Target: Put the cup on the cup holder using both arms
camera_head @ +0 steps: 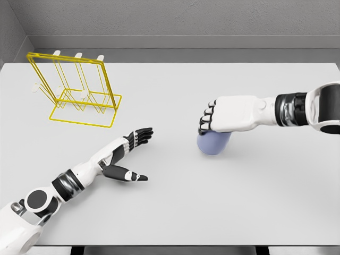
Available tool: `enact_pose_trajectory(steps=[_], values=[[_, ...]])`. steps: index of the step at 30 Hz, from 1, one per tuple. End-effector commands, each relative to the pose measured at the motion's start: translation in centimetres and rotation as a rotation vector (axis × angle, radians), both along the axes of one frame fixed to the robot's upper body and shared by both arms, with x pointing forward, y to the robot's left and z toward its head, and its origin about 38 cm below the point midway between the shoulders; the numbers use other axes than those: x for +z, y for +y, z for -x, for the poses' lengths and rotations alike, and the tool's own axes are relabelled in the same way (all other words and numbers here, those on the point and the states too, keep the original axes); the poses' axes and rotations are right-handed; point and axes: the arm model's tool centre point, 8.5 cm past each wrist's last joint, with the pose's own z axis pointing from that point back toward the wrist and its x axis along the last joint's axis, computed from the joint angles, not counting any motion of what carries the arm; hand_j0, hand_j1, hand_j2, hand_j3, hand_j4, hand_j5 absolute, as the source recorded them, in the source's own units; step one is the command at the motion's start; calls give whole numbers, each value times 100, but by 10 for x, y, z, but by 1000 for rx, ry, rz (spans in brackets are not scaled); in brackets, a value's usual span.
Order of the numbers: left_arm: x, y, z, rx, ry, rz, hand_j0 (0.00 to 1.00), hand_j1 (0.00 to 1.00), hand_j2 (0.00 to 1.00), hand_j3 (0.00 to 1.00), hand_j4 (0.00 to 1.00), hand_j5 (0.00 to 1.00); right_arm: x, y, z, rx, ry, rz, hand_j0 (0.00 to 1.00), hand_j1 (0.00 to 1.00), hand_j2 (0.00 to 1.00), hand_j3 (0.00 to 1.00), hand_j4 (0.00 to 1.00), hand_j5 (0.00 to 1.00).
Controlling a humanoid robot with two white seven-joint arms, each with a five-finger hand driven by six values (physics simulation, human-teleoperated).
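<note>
Cup is clamped under right robot hand; left robot hand lies spread; top-down hold could slip before yellow cup holder is reached.

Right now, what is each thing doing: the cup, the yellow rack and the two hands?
Cup: on the table, under the right hand, not on the rack.
Rack: standing upright at the far left, no cup on it.
Right hand: fingers curled over the cup.
Left hand: open, holding nothing, between rack and cup.
Table: white, flat.

One cup, one rack, two hands.
</note>
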Motion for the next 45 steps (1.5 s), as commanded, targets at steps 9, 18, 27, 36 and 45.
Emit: enact_pose_trajectory(steps=[9,18,27,36,45], values=[[-1,2,-1,8,7,4,100,100,100,100,100,100,-7,53,9,110,36,-85,58,58,58,58,58,58],[-1,3,-2,9,6,2,100,100,100,100,100,100,-11,66,13,140,50,-96,63,63,63,63,63,63],[-2,6,-4,18,8,-4,100,100,100,100,100,100,-7,61,10,124,37,-98,100,100,100,100,100,100],[-3,7,-8,25,13,-3,100,100,100,100,100,100,79,-83,0,-207,3,-541,100,100,100,100,100,100],[-3,-18,-5,-26,14,26,100,100,100,100,100,100,28,-151,18,-413,148,-710,100,100,100,100,100,100]])
